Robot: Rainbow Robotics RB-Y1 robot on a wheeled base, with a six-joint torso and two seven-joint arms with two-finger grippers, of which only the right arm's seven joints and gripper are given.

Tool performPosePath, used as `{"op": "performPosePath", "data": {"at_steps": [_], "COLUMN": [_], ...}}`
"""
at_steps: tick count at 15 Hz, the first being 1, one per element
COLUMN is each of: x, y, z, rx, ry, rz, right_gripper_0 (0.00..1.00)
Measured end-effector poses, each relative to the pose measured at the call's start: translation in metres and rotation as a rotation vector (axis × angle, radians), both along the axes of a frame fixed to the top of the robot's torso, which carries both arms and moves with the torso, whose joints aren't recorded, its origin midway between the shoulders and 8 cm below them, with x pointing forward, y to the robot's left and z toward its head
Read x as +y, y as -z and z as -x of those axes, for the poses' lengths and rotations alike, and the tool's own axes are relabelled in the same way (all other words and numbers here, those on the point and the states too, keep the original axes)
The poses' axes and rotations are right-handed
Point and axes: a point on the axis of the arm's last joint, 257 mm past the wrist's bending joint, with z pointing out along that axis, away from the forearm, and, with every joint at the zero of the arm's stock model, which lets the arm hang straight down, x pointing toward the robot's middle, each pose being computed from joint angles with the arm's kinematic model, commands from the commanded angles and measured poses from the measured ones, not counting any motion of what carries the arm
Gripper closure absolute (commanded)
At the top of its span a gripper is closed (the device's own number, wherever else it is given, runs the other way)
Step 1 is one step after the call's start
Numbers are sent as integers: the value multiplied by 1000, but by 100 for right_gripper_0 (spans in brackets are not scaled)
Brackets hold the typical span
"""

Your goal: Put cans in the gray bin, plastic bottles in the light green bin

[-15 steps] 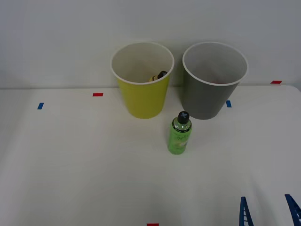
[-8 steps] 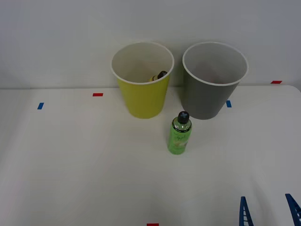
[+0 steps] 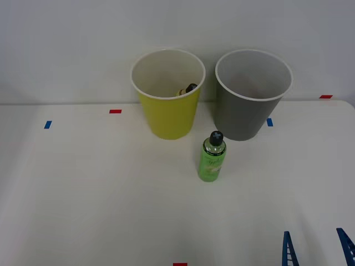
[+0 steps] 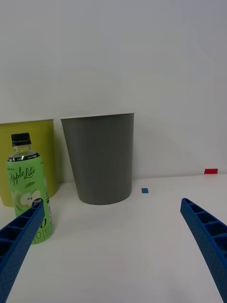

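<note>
1. Green translucent plastic bottle with a black cap (image 3: 212, 157) stands upright on the white counter (image 3: 94, 194), just in front of the gap between the yellow-green tapered bin (image 3: 168, 94) and the dark gray tapered bin (image 3: 250, 94); it is tall and narrow, so a glancing touch could tip it.
2. Blue ribbed fingers (image 3: 288, 250) of the right gripper (image 3: 317, 249) stand wide apart, holding nothing, well short of the bottle; an off-centre approach could push it against a bin.
3. A dark-capped yellowish bottle (image 3: 187, 90) lies inside the yellow-green bin; releasing over the neighbouring gray rim would missort.

Yellowish bottle (image 3: 187, 89) mostly hidden inside light green bin (image 3: 167, 116)
</note>
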Motion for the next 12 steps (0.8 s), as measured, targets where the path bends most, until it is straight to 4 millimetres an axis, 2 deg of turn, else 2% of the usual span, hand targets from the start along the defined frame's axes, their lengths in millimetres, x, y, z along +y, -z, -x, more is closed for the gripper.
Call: {"op": "performPosePath", "data": {"at_steps": [12], "x": [0], "y": [0], "z": [0], "rx": [0], "ry": [0], "rz": [0], "right_gripper_0": [0]}}
